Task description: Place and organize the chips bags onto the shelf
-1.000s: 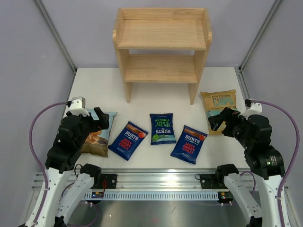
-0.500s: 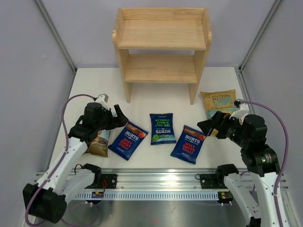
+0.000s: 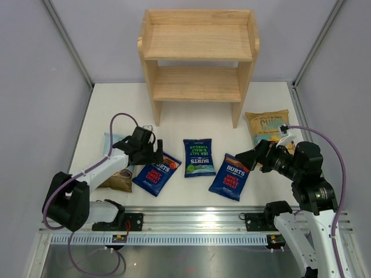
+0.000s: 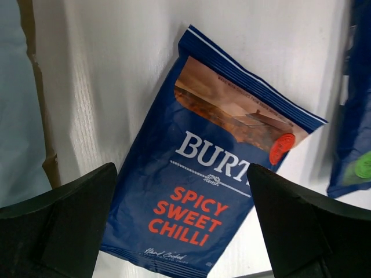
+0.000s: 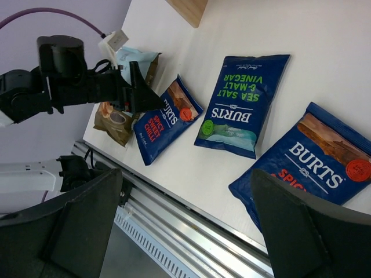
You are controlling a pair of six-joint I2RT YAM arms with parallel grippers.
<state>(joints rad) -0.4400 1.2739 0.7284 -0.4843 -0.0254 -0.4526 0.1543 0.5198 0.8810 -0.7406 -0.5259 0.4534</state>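
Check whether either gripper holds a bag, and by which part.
Nothing is held. The left gripper is open above the left Spicy Sweet Chilli bag, the right gripper open by the right Spicy Sweet Chilli bag.

Five bags (image 3: 199, 157) before shelf (image 3: 198, 43)

You see the shelf (image 3: 197, 43) at top centre in light natural wood with visible grain. In the lower middle, the left Burts bag (image 4: 203, 191) and the right Burts bag (image 3: 231, 176) are dark blue with red-orange lettering. Between them, the middle Burts bag (image 3: 199, 157) is dark blue with green. At right, the yellow bag (image 3: 266, 124) shows teal lettering. At left, the pale bag (image 3: 117, 178) is light blue over tan-brown.
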